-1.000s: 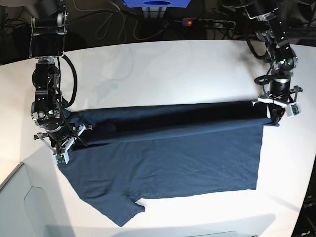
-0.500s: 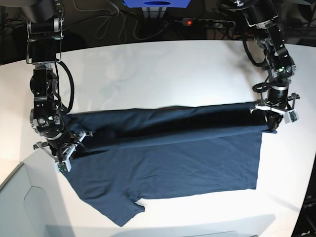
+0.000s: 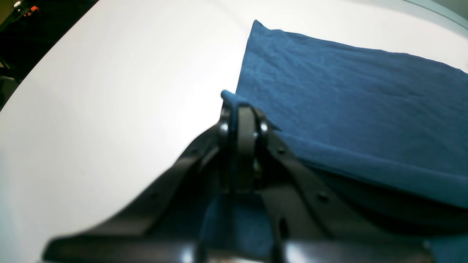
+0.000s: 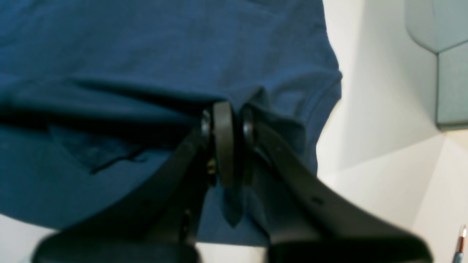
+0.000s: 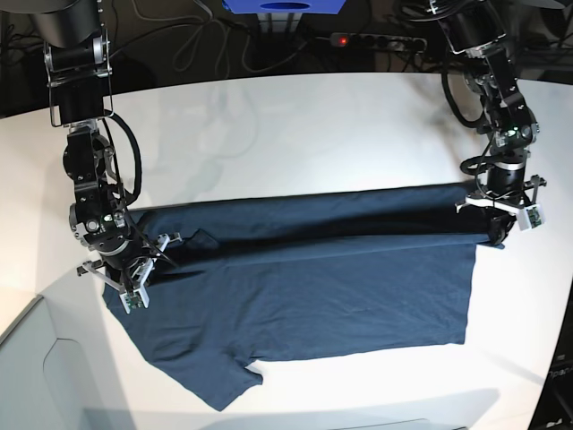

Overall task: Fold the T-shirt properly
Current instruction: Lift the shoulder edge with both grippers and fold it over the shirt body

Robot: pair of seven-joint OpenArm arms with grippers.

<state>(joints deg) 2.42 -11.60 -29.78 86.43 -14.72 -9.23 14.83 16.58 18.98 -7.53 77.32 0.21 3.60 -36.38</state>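
The dark navy T-shirt (image 5: 304, 287) lies spread across the white table (image 5: 295, 134), its far edge raised into a long fold between my two grippers. My left gripper (image 5: 495, 235) is at the base view's right, shut on the fold's end. In the left wrist view the gripper (image 3: 237, 109) pinches a corner of the T-shirt (image 3: 347, 109). My right gripper (image 5: 134, 287) is at the base view's left, shut on the shirt near a sleeve. In the right wrist view it (image 4: 226, 113) grips bunched T-shirt fabric (image 4: 146, 47). The neck label is hidden.
A grey bin (image 5: 36, 367) stands at the table's front left corner and also shows in the right wrist view (image 4: 438, 54). A power strip (image 5: 376, 40) with a red light and cables lie behind the table's far edge. A blue object (image 5: 285, 5) sits at the back.
Both grippers have moved toward the table's front with the raised fold in them. The right gripper has also shifted a little toward the shirt's middle.
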